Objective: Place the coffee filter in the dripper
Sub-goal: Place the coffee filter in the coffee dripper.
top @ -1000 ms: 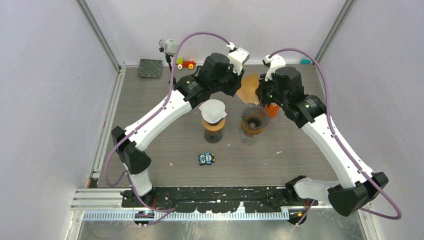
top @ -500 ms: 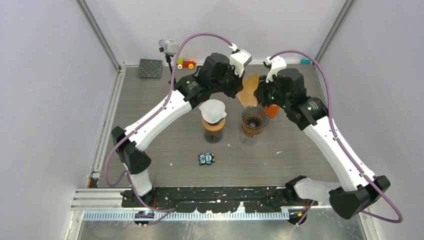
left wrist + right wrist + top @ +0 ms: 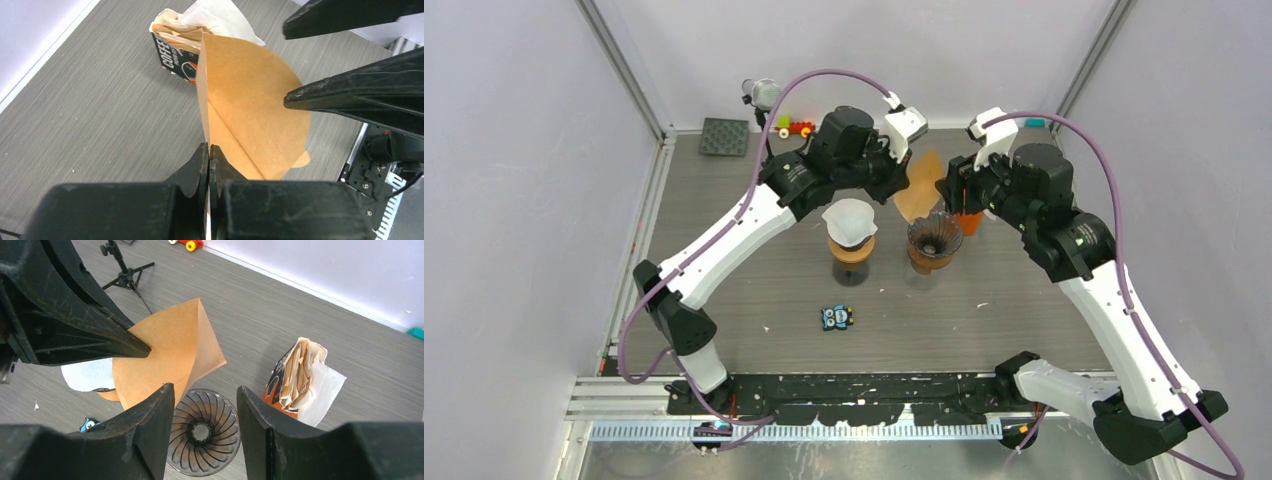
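Note:
A brown paper coffee filter hangs in the air behind the empty dark ribbed dripper. My left gripper is shut on the filter's folded edge. My right gripper is open, and its fingers stand just right of the filter without holding it. Straight below the right jaws I see the dripper, with the filter up and to the left of it. The left gripper's fingers pinch the filter from the left.
A second dripper with a white filter stands left of the empty one. An open pack of filters lies right of the dripper. An owl toy, a black mat, a small tripod and a toy train are on the table.
My left gripper closed fully on the filter. My right gripper opened, let go of the filter and moved up. The filter shifted slightly toward the dripper.

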